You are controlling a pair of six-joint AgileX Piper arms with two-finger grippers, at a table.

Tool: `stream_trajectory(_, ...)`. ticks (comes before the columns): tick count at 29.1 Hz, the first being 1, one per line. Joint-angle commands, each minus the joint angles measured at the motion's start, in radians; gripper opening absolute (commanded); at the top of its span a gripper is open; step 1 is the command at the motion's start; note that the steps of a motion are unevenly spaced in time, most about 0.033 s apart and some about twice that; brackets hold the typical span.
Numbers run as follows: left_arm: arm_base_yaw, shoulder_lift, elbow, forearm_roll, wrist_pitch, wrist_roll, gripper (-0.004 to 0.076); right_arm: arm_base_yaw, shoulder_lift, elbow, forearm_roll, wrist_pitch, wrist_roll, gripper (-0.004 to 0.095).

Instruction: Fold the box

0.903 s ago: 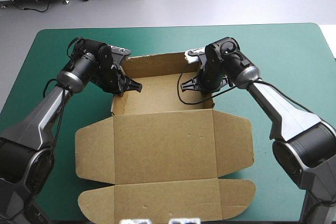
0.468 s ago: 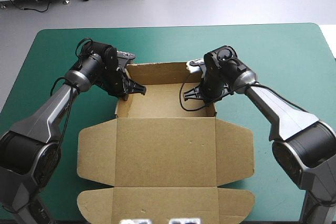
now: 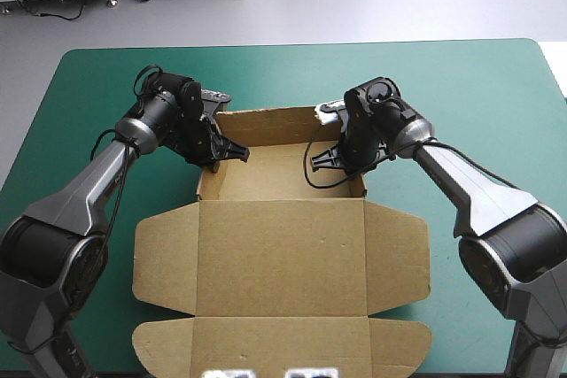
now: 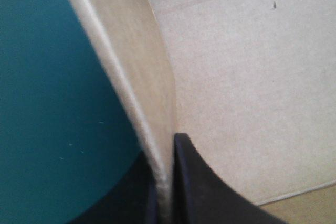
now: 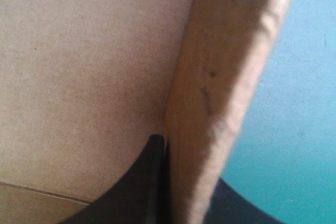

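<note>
Surface [image 3: 478,86]: teal-green cover, carrying the brown box [image 3: 279,254] at its middle. The far part of the box forms an open tray with back and side walls raised. The near part, the lid, lies flat with its flaps spread.

Left pincer [image 3: 221,155]: pinching the tray's left wall, one black finger inside the tray, the other outside.

Right pincer [image 3: 347,155]: pinching the tray's right wall, one finger on the inner face, the other on the outer face.
</note>
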Motion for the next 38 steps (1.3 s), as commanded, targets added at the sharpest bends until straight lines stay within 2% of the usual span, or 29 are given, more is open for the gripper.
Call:
stream_trajectory(1,-0.015,-0.047,-0.034,-0.066,0.035,0.01,0.0078,0.007,-0.041,-0.022,0.07,0.014,-0.071,0.0139)
stream_trajectory(6,-0.015,-0.048,-0.034,-0.089,0.035,0.014,0.0279,0.007,-0.04,-0.022,0.08,0.014,-0.071,0.0559)
stream_trajectory(9,-0.015,-0.048,-0.034,-0.09,0.035,0.014,0.0406,0.007,-0.04,-0.022,0.073,0.014,-0.061,0.0665)
stream_trajectory(11,-0.015,-0.053,-0.034,-0.09,0.035,0.014,0.0473,0.007,-0.04,-0.022,0.073,0.014,-0.061,0.0665)
stream_trajectory(13,-0.015,-0.057,-0.034,-0.09,0.035,0.014,0.0501,0.007,-0.04,-0.022,0.069,0.014,-0.063,0.0665)
stream_trajectory(20,-0.013,-0.1,-0.034,0.023,0.035,0.014,0.0502,0.005,-0.04,-0.022,-0.023,0.014,-0.063,0.0666)
stream_trajectory(28,0.064,-0.168,-0.034,0.101,0.023,0.04,0.0502,-0.058,-0.054,-0.024,-0.029,0.012,-0.104,0.0666)
stream_trajectory(29,0.076,-0.179,-0.034,0.1,0.014,0.045,0.0502,-0.064,-0.059,-0.027,-0.032,0.012,-0.116,0.0665)
stream_trajectory(35,0.133,-0.325,-0.034,0.044,-0.202,0.076,0.0501,-0.105,-0.128,-0.094,-0.025,0.006,-0.172,0.0665)
stream_trajectory(38,0.135,-0.416,-0.034,0.044,-0.238,0.136,0.0501,-0.109,-0.184,-0.134,-0.018,0.002,-0.194,0.0665)
